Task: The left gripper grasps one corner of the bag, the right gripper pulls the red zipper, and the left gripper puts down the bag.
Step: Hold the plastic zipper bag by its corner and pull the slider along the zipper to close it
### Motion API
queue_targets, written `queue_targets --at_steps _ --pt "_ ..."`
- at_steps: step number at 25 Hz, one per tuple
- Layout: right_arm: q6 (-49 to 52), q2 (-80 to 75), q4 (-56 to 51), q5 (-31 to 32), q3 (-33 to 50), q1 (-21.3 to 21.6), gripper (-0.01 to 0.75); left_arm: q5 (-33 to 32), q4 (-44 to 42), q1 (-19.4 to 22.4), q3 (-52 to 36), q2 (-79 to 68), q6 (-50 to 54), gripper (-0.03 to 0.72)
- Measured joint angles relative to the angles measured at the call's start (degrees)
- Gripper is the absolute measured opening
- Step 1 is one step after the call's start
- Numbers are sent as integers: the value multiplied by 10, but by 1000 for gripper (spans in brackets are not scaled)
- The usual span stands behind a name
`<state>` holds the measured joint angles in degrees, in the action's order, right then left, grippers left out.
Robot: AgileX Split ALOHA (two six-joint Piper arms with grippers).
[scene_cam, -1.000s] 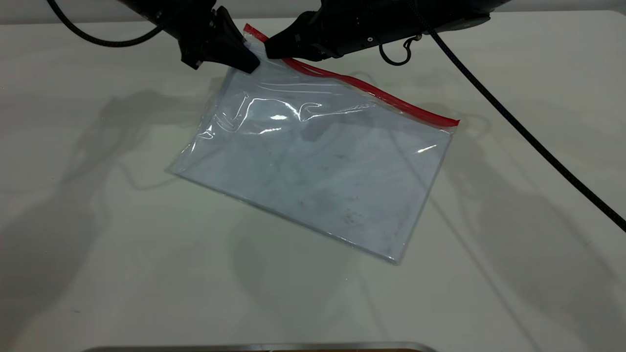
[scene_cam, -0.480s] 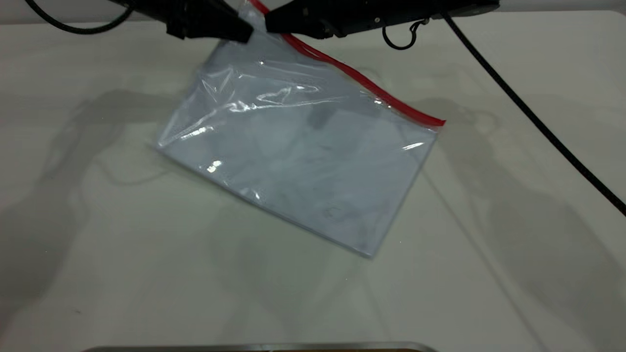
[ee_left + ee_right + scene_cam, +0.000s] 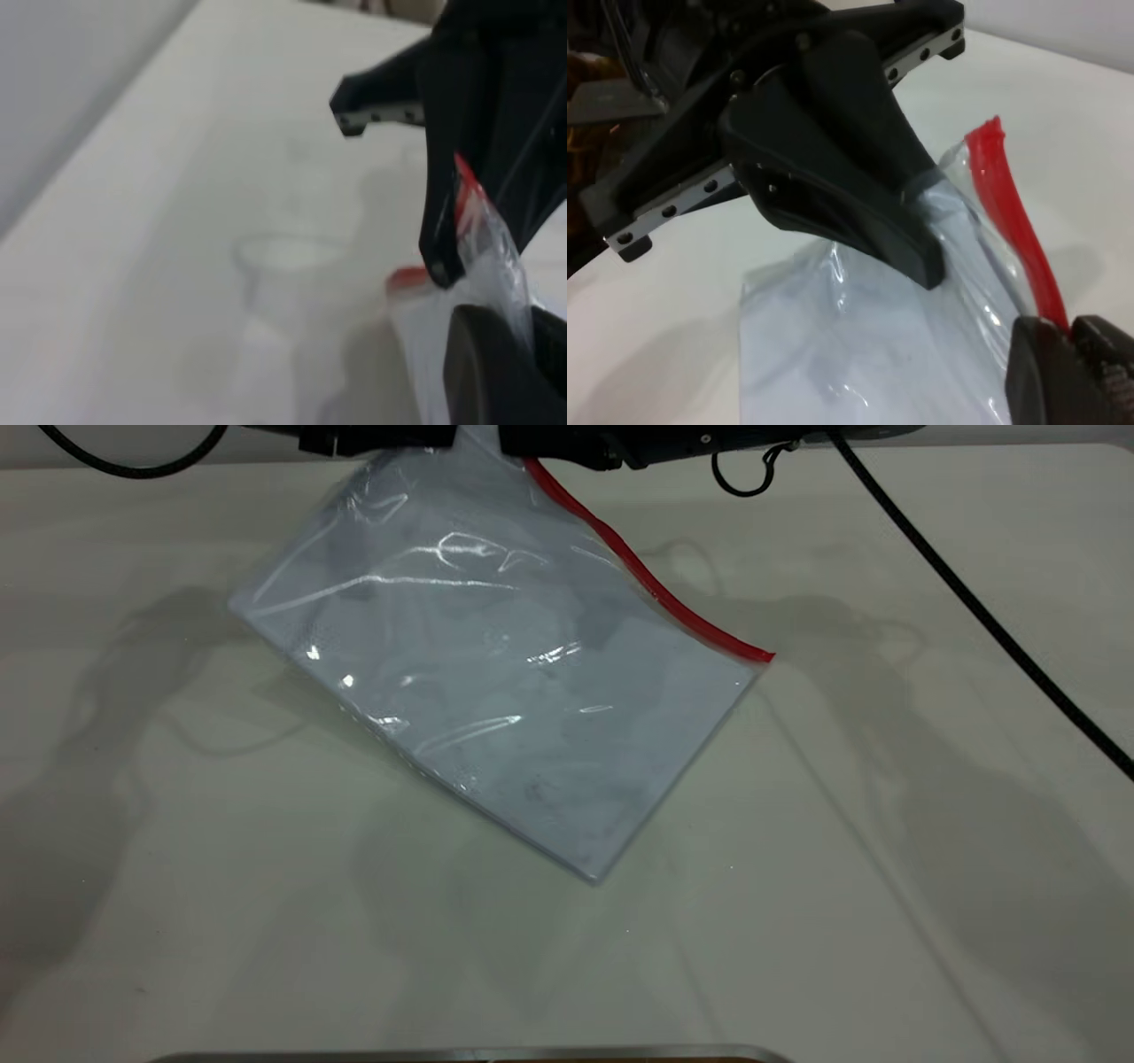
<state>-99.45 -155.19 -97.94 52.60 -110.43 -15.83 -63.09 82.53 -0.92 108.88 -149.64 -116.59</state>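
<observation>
Near the counter's far edge, the chunky black left gripper (image 3: 921,239) pinches the corner of the bag (image 3: 957,177), a large clear bluish plastic pouch (image 3: 496,691) hanging tilted, its lowest corner toward the white counter (image 3: 886,868). The narrow black right gripper (image 3: 1072,345) is clamped on the thin red zipper (image 3: 647,584).

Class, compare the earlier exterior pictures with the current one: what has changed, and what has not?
Both pincers rose toward the top edge, lifting the bag by its upper corner, so it hangs steeper with its lower corner drawn in. The left pincer still grips the plastic; the right pincer stays on the red zipper.
</observation>
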Motion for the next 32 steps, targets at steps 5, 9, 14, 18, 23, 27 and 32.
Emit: queue_targets --at_steps 5,9,14,18,23,27,32 --pt "0 -6 -4 4 -1 5 33 -12 36 4 -1 -1 -13 54" --pt "0 -6 -4 -1 -2 6 34 -27 64 13 -1 -2 -17 54" --pt "3 -27 67 -84 8 34 37 -30 161 54 1 16 -19 25" --pt "5 -39 79 -97 11 42 36 -31 169 57 3 26 -28 22" --pt "9 -39 76 -66 11 39 36 -31 144 54 3 36 -24 22" --pt "9 -39 75 28 3 39 38 14 33 47 3 33 36 22" --pt "10 -40 82 118 -34 36 38 34 -64 30 3 15 80 47"
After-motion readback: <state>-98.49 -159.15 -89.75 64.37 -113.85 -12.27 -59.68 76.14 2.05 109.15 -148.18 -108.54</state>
